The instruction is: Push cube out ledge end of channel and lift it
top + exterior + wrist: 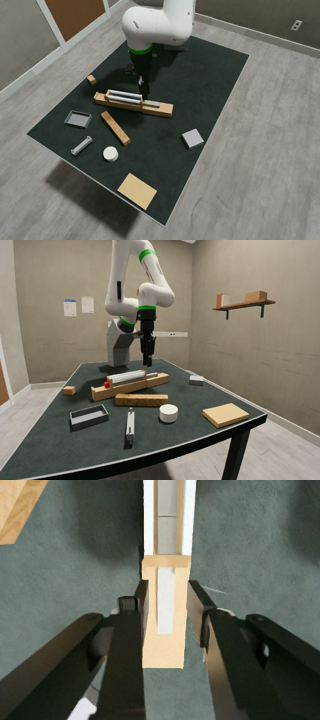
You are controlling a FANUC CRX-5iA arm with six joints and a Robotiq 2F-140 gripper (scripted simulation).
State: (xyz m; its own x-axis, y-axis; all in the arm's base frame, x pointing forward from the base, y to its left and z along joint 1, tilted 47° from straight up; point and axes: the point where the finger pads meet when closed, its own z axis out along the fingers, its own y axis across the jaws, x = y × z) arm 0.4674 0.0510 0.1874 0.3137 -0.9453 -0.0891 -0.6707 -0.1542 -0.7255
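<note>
The wooden channel (133,103) lies across the mat, roofed by two grey rails; it also shows in the exterior view (129,385). The red cube (105,96) (106,384) sits at the left mouth of the roofed part, on the short ledge. A grey stick (151,103) (152,374) (166,605) lies in the open right end of the channel, running in under the roof. My gripper (147,364) (143,95) hangs above that right end, well clear of the stick. Its fingers stand apart with nothing between them.
A small wooden cube (91,79) lies at the far left. In front of the channel lie a grey tray (78,119), a wooden plank (115,127), a grey pinned bar (81,145) and a white disc (110,153). A grey block (192,138) and a tan board (136,190) lie towards the right and front.
</note>
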